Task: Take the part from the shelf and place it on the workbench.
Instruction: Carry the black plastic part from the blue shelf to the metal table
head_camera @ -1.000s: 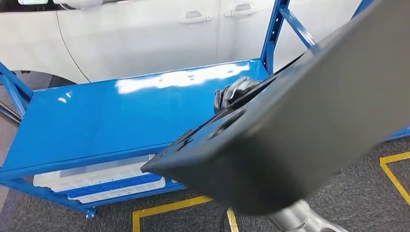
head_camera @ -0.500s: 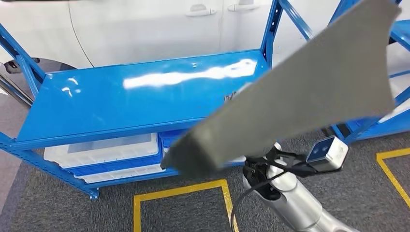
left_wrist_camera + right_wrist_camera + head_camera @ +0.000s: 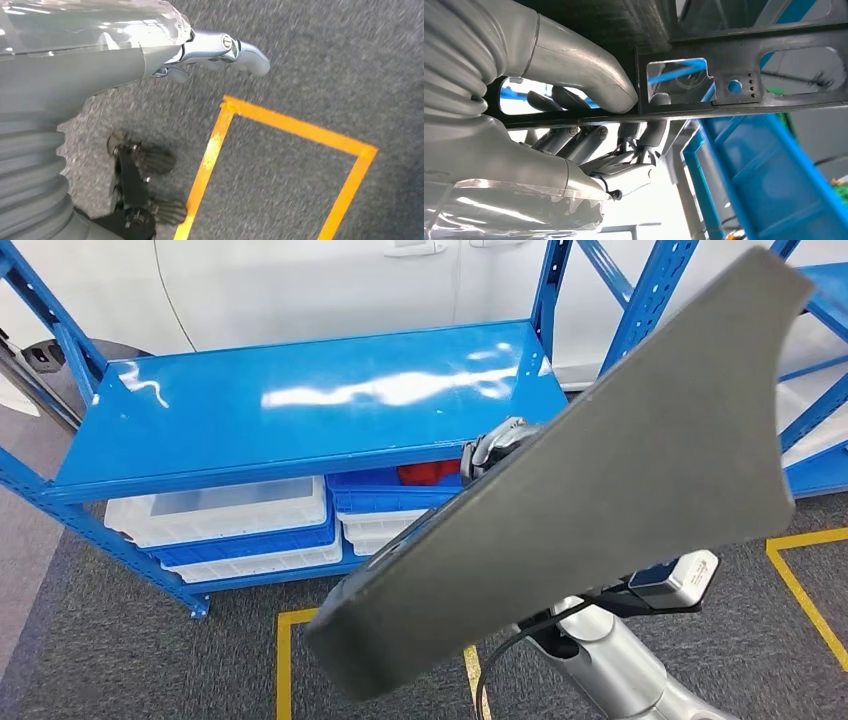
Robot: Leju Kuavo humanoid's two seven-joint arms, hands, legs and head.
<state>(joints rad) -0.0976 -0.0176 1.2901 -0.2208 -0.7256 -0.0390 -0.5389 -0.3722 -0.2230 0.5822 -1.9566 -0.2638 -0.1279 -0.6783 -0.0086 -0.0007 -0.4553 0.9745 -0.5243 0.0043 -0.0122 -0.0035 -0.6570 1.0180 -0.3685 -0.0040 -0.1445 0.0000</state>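
Right hand [image 3: 589,145] grips grey part [image 3: 600,510], held in the air before blue shelf [image 3: 300,410], blocking its right end; white bins [image 3: 220,525] below; left hand [image 3: 215,50] empty, fingers loosely apart; no readable labels

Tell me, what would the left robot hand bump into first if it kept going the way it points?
Probably the grey carpet. The left robot hand hangs over the floor, empty.

I see the part [image 3: 620,480] in my right hand [image 3: 492,448], before the shelf [image 3: 300,400], bins [image 3: 225,525] beneath its top board, car [image 3: 300,290] behind
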